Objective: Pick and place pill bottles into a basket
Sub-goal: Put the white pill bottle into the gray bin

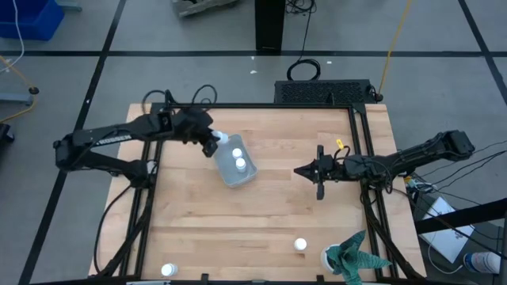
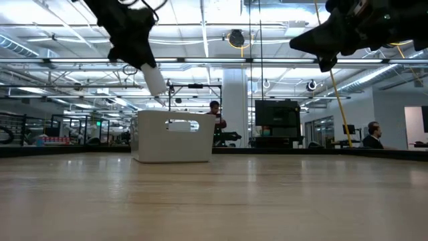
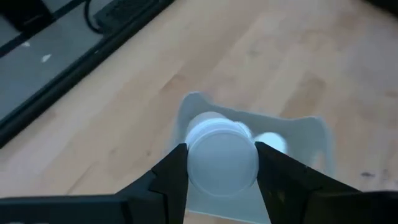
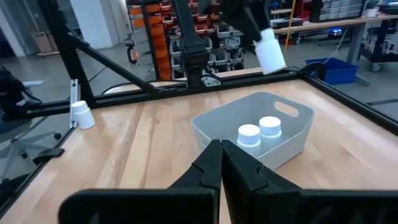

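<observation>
The left gripper (image 3: 221, 165) fingers clamp a pill bottle (image 3: 222, 155) by its sides, tilted above the basket (image 1: 235, 164) rim, positioned for release inside. Two bottles (image 4: 260, 132) stand in the basket. The right gripper (image 4: 221, 163), fingers closed and empty, waits beside the basket.

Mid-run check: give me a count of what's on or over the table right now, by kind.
Pill bottles: 5 (2 in basket, 1 held above it, 2 on table)
Basket: 1
Teal-and-white cloth thing: 1
Total: 7
</observation>
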